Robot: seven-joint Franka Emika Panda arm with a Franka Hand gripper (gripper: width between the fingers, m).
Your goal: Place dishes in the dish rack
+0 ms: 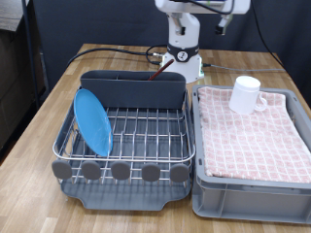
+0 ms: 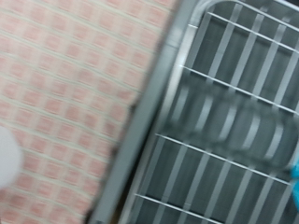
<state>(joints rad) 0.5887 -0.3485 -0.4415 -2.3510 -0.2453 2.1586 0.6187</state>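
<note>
The light-blue plate (image 1: 92, 120) stands on edge in the left side of the dish rack (image 1: 146, 126). A reddish-brown spoon handle (image 1: 154, 71) sticks out of the rack's tall grey back compartment (image 1: 131, 87). The white mug (image 1: 246, 94) stands upside down on the pink checked cloth (image 1: 255, 131) over the grey crate, to the exterior view's right of the rack. The wrist view is blurred and looks down on the cloth (image 2: 65, 103) and the rack's wire grid (image 2: 229, 121), with a white edge of the mug (image 2: 6, 161) and a sliver of the plate (image 2: 295, 189). The gripper shows only at the top of the exterior view.
The grey crate (image 1: 248, 194) sits tight against the rack's right side on a wooden table (image 1: 39, 116). The robot's white base (image 1: 183, 49) stands behind the rack, with cables beside it. The arm rises out of the exterior view's top.
</note>
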